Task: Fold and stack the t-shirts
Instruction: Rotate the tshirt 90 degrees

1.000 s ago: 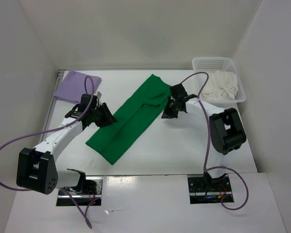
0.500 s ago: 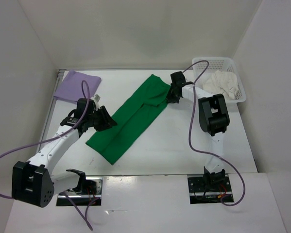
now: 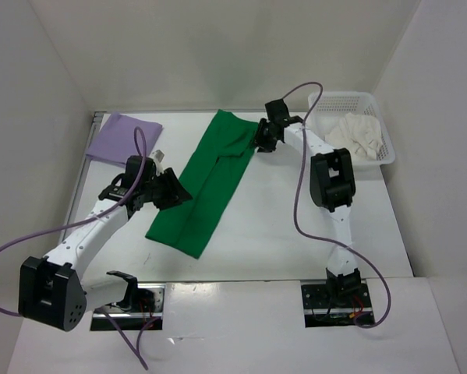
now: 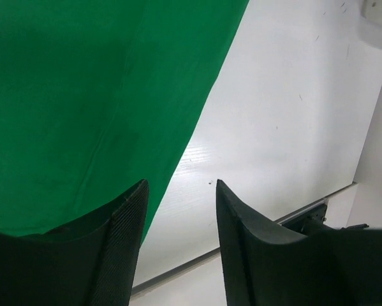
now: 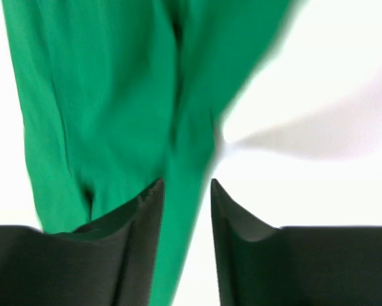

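Note:
The green t-shirt (image 3: 206, 183) lies folded into a long strip, running from the far middle of the table toward the near left. My left gripper (image 3: 177, 192) sits at the strip's left edge, open. In the left wrist view only bare table shows between its jaws (image 4: 181, 185), with the green cloth (image 4: 82, 95) beside the left finger. My right gripper (image 3: 258, 144) is at the strip's far right corner, open. In the blurred right wrist view the green cloth's (image 5: 101, 95) edge shows through the gap (image 5: 186, 183). The lavender t-shirt (image 3: 124, 136) lies flat at the far left. The white t-shirt (image 3: 356, 138) is crumpled in the basket.
A white mesh basket (image 3: 342, 100) stands at the far right corner. White walls close in the table on three sides. A metal rail (image 4: 305, 207) runs along the table's left edge. Purple cables loop over both arms.
The right gripper has swung left and back with the green shirt's far end, straightening the strip, and its jaws have opened. The left gripper has stayed at the shirt's left edge and opened wider.

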### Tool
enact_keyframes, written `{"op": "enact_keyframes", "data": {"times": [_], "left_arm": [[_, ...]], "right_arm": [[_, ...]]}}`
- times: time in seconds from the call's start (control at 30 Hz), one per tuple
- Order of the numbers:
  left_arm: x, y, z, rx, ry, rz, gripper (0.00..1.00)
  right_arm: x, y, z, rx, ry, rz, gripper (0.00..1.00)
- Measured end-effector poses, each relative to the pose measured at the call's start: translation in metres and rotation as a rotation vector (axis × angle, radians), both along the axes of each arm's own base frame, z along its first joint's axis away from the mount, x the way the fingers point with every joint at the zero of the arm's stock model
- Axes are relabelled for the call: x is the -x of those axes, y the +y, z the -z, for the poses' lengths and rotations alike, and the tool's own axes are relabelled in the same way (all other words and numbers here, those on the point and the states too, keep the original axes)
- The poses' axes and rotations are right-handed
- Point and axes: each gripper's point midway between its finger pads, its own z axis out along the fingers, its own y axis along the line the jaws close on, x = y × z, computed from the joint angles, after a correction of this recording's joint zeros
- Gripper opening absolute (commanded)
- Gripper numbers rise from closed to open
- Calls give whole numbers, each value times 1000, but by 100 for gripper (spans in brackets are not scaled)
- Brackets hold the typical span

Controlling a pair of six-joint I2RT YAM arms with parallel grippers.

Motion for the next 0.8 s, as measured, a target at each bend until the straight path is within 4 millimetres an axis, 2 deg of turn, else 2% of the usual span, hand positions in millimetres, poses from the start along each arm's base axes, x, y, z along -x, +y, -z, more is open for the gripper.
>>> {"op": "enact_keyframes", "data": {"times": [0.1,0.2,0.27,0.33,0.37,0.4,0.43,0.5,0.53,0.6,0.7,0.8], "left_arm": [[-4,-1,1,5,4,-6,56],[-5,-1,6,0,20,-9,56],[-5,0,9,-7,28,-10,56],[-7,2,12,-14,33,-12,56],[-8,4,13,-22,34,-12,56],[-9,6,14,-26,36,-16,56],[-10,7,15,-29,38,-19,56],[-13,10,15,-37,39,-26,56],[-13,10,15,-40,38,-24,56],[-14,10,15,-48,31,-16,56],[-14,10,15,-50,31,-13,56],[-13,11,16,-52,35,-12,56]], "right_arm": [[53,-9,-21,-2,33,-14,45],[116,-8,-49,-44,17,-30,38],[163,16,-57,-80,29,-82,36],[213,64,-55,-134,35,-204,36],[243,89,-48,-160,63,-272,36],[274,110,-37,-178,103,-339,42],[306,123,-24,-186,155,-390,44],[346,125,-2,-183,248,-426,48],[353,122,5,-179,279,-416,48],[351,117,15,-176,306,-376,48],[339,123,24,-201,307,-343,48],[331,138,32,-227,327,-341,48]]}}
